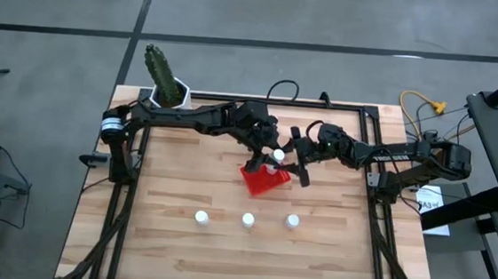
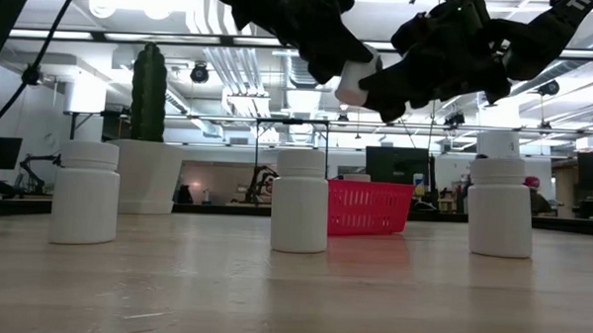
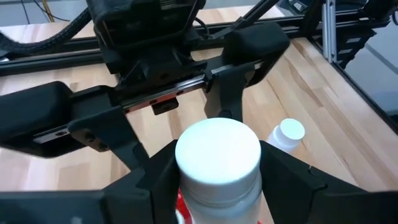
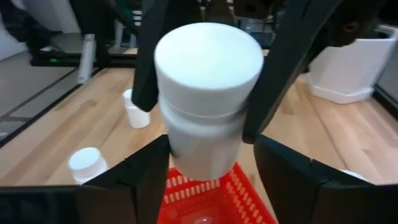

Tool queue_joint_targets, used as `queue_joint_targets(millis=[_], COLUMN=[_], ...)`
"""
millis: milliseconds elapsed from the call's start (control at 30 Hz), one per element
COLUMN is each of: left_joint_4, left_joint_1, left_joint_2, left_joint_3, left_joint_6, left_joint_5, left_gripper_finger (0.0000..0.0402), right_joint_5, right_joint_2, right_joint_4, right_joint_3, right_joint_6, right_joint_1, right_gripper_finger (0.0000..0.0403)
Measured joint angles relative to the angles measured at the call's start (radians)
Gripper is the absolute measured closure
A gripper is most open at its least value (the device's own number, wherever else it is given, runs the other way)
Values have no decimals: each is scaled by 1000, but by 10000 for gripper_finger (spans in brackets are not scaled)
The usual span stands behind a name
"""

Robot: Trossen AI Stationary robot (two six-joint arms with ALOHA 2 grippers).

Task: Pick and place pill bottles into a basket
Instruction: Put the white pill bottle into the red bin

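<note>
**Bottle held in the air above the red basket**

The left gripper (image 1: 275, 153) was clamped on a white pill bottle (image 1: 278, 155), holding it up in the air over the middle of the tabletop (image 1: 170, 240). In the left wrist view the bottle's round cap (image 3: 217, 152) sat between that gripper's two dark fingers (image 3: 155, 180). The right gripper (image 1: 299, 159) was right at the same bottle from the other side; in the right wrist view the bottle (image 4: 208, 93) filled the space between its fingers (image 4: 146, 168), but whether they pressed on it could not be told.

The red basket (image 1: 264, 180) lay on the tabletop just below the held bottle, turned at an angle to the table edges. A white object (image 1: 272, 169) showed at its back rim under the grippers; what it was could not be made out.

Three more pill bottles stood upright in a row nearer the front edge, well apart from each other: one on the left (image 1: 201, 216), one in the middle (image 1: 248, 219), one on the right (image 1: 292, 220). A cactus in a white pot (image 1: 166, 84) stood at the back left corner.
</note>
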Motion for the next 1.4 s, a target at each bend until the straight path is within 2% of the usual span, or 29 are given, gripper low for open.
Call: queue_joint_targets(millis=[233, 433, 867, 1200, 1400], left_joint_4=[-15, -24, -31, -70, -80], left_joint_1=[2, 4, 58, 84, 85], left_joint_2=[0, -3, -37, -96, -98], left_joint_3=[-1, 1, 15, -5, -33], left_joint_6=[16, 35, 61, 69, 69], left_joint_5=[-19, -41, -19, -46, -83], left_gripper_finger=[226, 226, 226, 226, 226], right_joint_5=[126, 143, 161, 157, 320], right_joint_2=[0, -1, -3, -4, -4], right_joint_4=[-2, -2, -27, -66, -93], right_joint_3=[0, 0, 0, 0, 0], right_joint_6=[-18, -18, 16, 10, -17], right_joint_1=[-1, -7, -12, -32, -64], right_gripper_finger=[130, 113, 127, 134, 154])
